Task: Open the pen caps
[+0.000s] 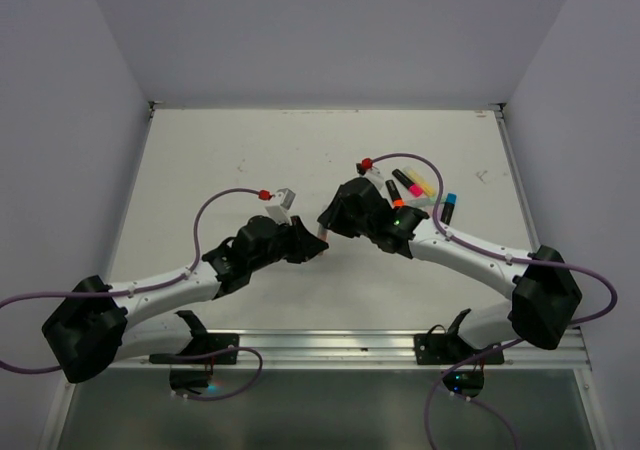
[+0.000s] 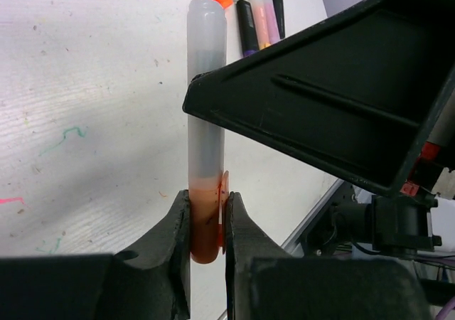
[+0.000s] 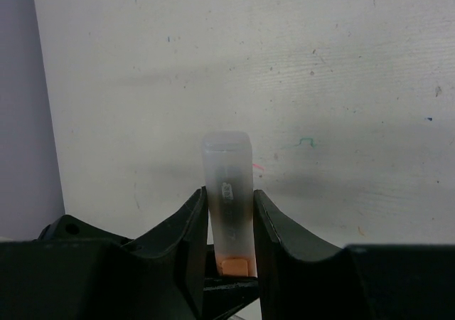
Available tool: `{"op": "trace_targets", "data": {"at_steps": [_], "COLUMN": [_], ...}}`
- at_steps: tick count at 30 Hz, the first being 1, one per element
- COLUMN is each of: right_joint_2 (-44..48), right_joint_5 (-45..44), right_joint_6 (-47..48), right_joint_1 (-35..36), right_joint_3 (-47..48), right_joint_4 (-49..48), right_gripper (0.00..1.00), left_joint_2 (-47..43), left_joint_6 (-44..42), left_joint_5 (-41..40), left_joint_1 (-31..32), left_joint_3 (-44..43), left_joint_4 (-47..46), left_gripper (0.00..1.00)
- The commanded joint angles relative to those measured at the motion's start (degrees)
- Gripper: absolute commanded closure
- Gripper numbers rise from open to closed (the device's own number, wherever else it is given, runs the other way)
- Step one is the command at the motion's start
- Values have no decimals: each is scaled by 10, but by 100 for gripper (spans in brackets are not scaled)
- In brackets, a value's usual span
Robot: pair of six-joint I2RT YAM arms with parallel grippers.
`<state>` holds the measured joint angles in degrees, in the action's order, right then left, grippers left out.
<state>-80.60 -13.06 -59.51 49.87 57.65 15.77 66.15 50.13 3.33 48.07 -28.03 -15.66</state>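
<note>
The surface (image 1: 250,150) is white and matt, and it carries many small pen marks. In the left wrist view a green curly line (image 2: 64,136) lies on it, and a short pink stroke (image 2: 7,200) is at the left border. In the right wrist view there is also a green curl (image 3: 304,142), with a small pink mark (image 3: 257,168) near to it. Several highlighter bodies (image 1: 402,178) with black sections lie close together at the far right part of the surface. Pale lilac walls (image 1: 330,30) close the surface at the back and at both sides. A metal rail (image 1: 330,342) runs along the near edge, and below it a grey-green panel (image 1: 330,410) is seen.
</note>
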Motion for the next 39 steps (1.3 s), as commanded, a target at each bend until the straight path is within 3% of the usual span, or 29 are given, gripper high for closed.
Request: {"op": "trace_targets", "data": {"at_steps": [1, 2, 3, 6, 7, 10, 13, 18, 24, 29, 39], "right_joint_2": [19, 21, 28, 52, 57, 76, 110, 170, 207, 216, 220], "right_joint_5": [-19, -13, -12, 0, 7, 38, 53, 92, 126, 159, 182], "right_joint_6": [-11, -9, -5, 32, 58, 111, 135, 164, 173, 163, 158], "right_joint_1": [5, 4, 4, 4, 5, 4, 4, -2, -6, -6, -6], "right_joint_3": [-2, -6, -10, -32, -36, -45, -64, -109, -129, -154, -167], "right_joint_4": [-35, -36, -41, -64, -65, -71, -86, -140, -154, -198, -222], "right_gripper": [100, 100, 100, 68, 46, 29, 29, 38, 68, 81, 72], "left_joint_2": [1, 1, -1, -23, -33, -66, -84, -90, -72, -50, -55], "left_joint_6": [-3, -2, -3, -14, -16, -22, -20, 19, 80, 121, 142], "left_joint_5": [1, 4, 7, 36, 46, 79, 127, 235, 285, 309, 321], "left_joint_1": [4, 4, 4, 4, 4, 3, 1, -12, -32, -58, -68], "left_joint_3": [-11, -11, -11, 3, 9, 24, 23, 37, 72, 103, 108], "left_joint_4": [-31, -30, -32, -64, -75, -104, -129, -217, -315, -384, -417], "left_gripper": [92, 100, 100, 100, 100, 100, 100, 100, 100, 100, 100]}}
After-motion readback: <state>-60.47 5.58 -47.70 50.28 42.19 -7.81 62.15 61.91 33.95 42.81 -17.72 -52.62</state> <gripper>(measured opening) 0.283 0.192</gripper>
